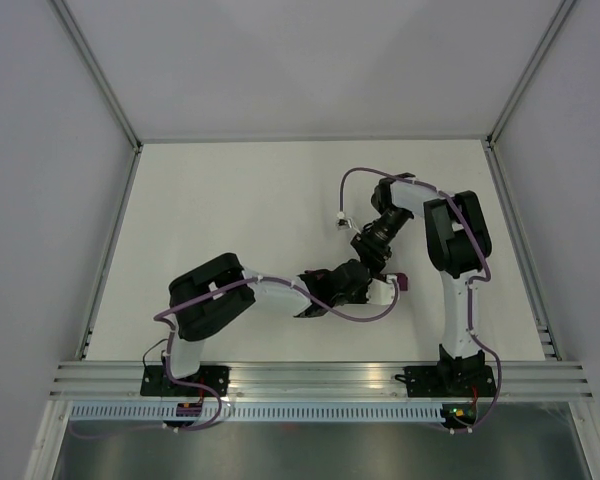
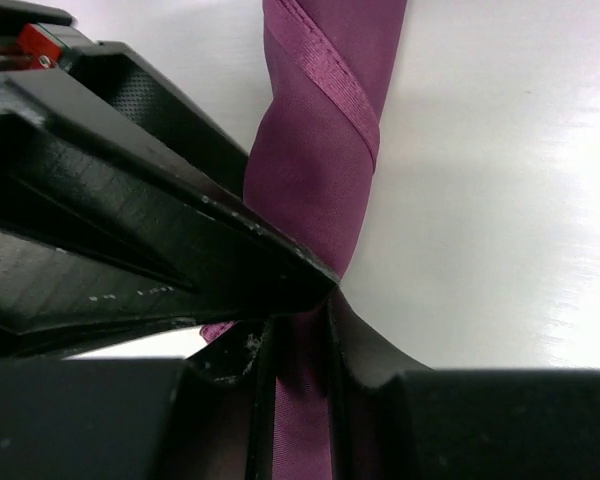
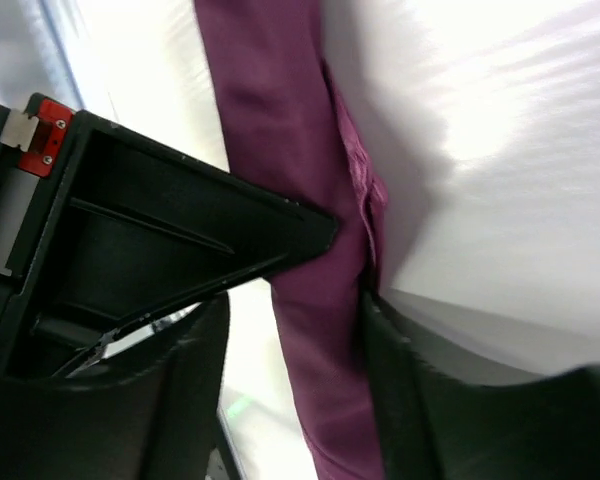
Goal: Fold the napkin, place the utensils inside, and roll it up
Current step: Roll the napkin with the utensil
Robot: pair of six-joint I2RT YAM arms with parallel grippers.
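Note:
The napkin (image 2: 320,150) is a tight purple-maroon roll lying on the white table, with a hemmed edge spiralling round it. Only its end (image 1: 402,283) shows from above. My left gripper (image 2: 330,295) is shut on the roll, squeezing the cloth narrow between its fingers. My right gripper (image 3: 348,260) straddles the same napkin (image 3: 280,130). Its jaws are loose on either side and the cloth keeps its full width between them. From above, the left gripper (image 1: 355,283) and right gripper (image 1: 375,262) meet over the roll. The utensils are hidden.
The white table (image 1: 230,210) is walled by grey panels on three sides, with a metal rail (image 1: 310,378) along the near edge. A purple cable (image 1: 365,315) loops beside the grippers. A small white connector (image 1: 338,220) hangs near the right forearm.

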